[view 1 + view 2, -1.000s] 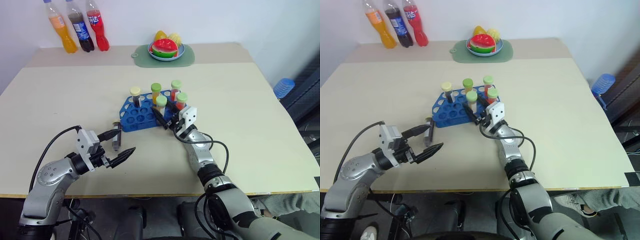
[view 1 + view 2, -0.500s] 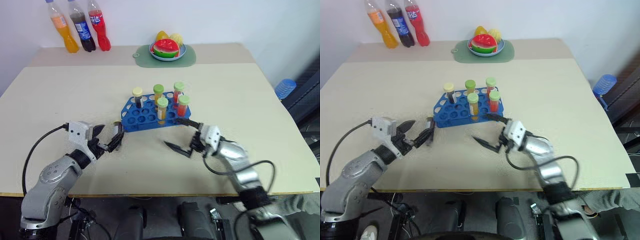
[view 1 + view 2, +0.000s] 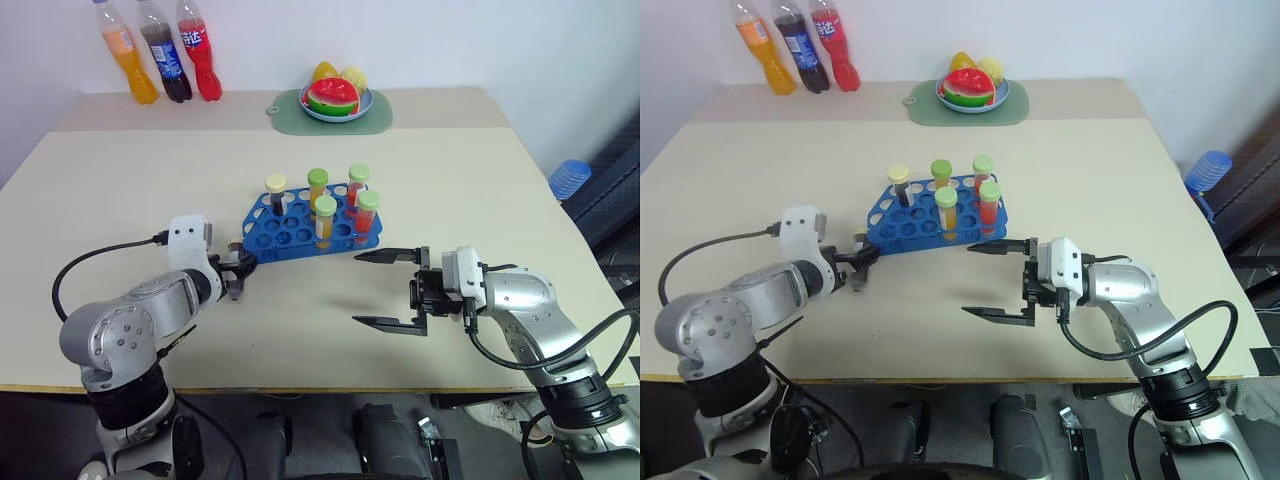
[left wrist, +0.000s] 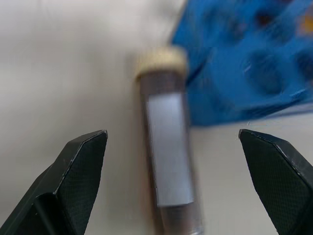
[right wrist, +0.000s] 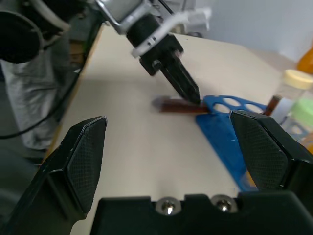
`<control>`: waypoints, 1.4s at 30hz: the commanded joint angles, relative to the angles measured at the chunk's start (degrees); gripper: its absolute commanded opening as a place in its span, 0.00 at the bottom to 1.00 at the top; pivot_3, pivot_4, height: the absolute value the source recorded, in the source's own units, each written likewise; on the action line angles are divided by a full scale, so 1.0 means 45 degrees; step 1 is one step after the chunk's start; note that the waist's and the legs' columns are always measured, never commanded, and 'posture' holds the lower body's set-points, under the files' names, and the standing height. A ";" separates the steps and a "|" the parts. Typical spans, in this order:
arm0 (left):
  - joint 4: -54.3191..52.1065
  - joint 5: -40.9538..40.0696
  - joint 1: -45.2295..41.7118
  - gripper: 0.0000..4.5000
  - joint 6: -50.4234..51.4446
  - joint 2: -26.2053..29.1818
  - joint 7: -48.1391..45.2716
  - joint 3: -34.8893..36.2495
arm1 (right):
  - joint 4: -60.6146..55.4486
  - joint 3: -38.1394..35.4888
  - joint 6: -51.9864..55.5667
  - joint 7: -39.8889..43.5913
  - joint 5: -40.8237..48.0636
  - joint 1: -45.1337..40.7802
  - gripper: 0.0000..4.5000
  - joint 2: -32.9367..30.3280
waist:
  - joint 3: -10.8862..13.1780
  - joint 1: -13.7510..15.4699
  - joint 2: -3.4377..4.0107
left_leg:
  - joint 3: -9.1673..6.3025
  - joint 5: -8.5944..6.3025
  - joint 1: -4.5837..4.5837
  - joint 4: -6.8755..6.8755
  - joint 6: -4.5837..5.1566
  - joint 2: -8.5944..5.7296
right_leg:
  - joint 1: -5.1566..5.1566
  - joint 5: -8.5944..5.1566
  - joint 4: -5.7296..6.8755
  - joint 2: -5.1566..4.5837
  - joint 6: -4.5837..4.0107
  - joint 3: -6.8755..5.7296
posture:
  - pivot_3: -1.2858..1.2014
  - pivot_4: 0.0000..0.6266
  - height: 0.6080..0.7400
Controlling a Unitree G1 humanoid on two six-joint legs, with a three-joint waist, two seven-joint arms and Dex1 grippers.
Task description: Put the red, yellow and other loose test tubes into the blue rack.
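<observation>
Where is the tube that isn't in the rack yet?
The loose tube lies flat on the table just off the blue rack's left end, between the left gripper's open fingers.

Looks like a robot test room or lab bench setup, not a home. Plain beige table [image 3: 480, 200] pushed against a bare white wall [image 3: 450, 40]. Props laid out as for a trial: blue test tube rack [image 3: 300, 228] mid-table holding capped tubes; three soda bottles [image 3: 160, 55] lined up at the far left corner; a plate of toy fruit [image 3: 335, 98] on a green mat [image 3: 330, 118] at the far edge. Exposed black cable [image 3: 100, 262] trailing off the robot arm. Blue water jug [image 3: 568, 178] on the floor past the table's right edge.
</observation>
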 commanded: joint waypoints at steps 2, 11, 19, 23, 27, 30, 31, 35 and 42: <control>0.0730 -0.0215 -0.0681 1.00 0.0108 0.0073 0.1409 -0.0088 | -0.0257 0.0028 -0.0273 0.0046 0.0060 -0.0482 0.99 0.0431 | 0.0002 0.0016 -0.0004 | -0.0002 0.0003 0.0000 0.0000 -0.0007 0.0000 | -0.0001 0.0001 0.0001 -0.0002 0.0000 0.0000 | 0.52 0.24 1.00; 0.2197 -0.1378 -0.1343 0.51 0.0108 0.0614 0.2696 -0.0106 | -0.0084 0.0197 -0.0298 -0.0036 -0.0159 -0.0756 1.00 0.0945 | 0.0003 0.0075 -0.0006 | -0.0003 0.0005 -0.0001 0.0000 -0.0012 -0.0006 | -0.0005 0.0001 0.0001 -0.0014 0.0001 0.0001 | 0.52 0.24 1.00; 0.0020 -0.4084 0.0321 0.20 0.0108 0.0842 0.3487 0.0794 | 0.0953 0.0099 -0.0533 0.0193 -0.0061 -0.1169 1.00 0.1175 | 0.0003 -0.0005 -0.0006 | 0.0001 0.0005 -0.0001 -0.0006 -0.0014 -0.0003 | -0.0015 0.0001 0.0002 -0.0020 0.0001 0.0008 | 0.52 0.24 1.00; -0.3630 -0.5692 0.2640 0.20 -0.0122 0.2462 0.1001 0.1881 | 0.1499 0.0005 -0.0214 0.0146 0.0255 -0.1551 1.00 0.1570 | 0.0012 -0.0071 -0.0021 | 0.0008 0.0010 -0.0013 -0.0012 -0.0024 0.0008 | -0.0042 0.0002 0.0008 -0.0012 0.0000 0.0015 | 0.52 0.24 1.00; -0.6206 -0.5195 0.5124 0.20 -0.3996 0.3762 -0.2712 0.1810 | 0.1997 -0.0050 -0.0092 0.0220 0.0341 -0.1854 1.00 0.1858 | 0.0011 0.0086 -0.0011 | 0.0024 0.0020 -0.0010 -0.0019 -0.0046 0.0008 | -0.0036 0.0002 0.0005 -0.0016 -0.0007 0.0016 | 0.52 0.24 1.00; -0.6999 -0.2888 0.6533 0.20 -0.7892 0.3586 -0.5301 0.0774 | 0.2245 -0.0235 0.0023 0.0059 0.0248 -0.1907 1.00 0.1871 | 0.0011 0.0327 -0.0009 | 0.0056 0.0021 -0.0009 -0.0015 -0.0047 -0.0016 | 0.0000 0.0004 -0.0035 -0.0041 -0.0017 0.0001 | 0.52 0.24 1.00; -0.6974 -0.1984 0.6886 0.20 -0.8921 0.3603 -0.5833 0.0153 | 0.2341 -0.0298 0.0007 0.0035 0.0203 -0.1919 1.00 0.1846 | 0.0011 0.0375 -0.0009 | 0.0053 0.0020 -0.0008 -0.0018 -0.0047 -0.0016 | 0.0014 0.0007 -0.0055 -0.0041 -0.0024 -0.0004 | 0.52 0.24 1.00; -0.4552 0.3529 0.7706 0.20 -1.6206 0.2343 -0.7157 -0.3334 | 0.2155 -0.0682 0.0150 -0.0762 0.0103 -0.1410 1.00 0.1849 | 0.0007 0.0383 -0.0002 | 0.0066 0.0014 -0.0014 -0.0039 -0.0034 -0.0017 | 0.0045 0.0016 -0.0155 -0.0038 -0.0052 -0.0007 | 0.52 0.24 1.00; 0.0631 0.5184 0.6150 0.20 -2.2268 0.0265 -0.8720 -0.4612 | 0.0488 -0.1551 0.1002 -0.1688 0.0481 0.0106 1.00 0.1385 | 0.0004 0.0368 0.0009 | 0.0067 0.0001 -0.0031 -0.0040 -0.0009 -0.0012 | 0.0030 0.0033 -0.0165 -0.0040 -0.0022 -0.0009 | 0.52 0.24 1.00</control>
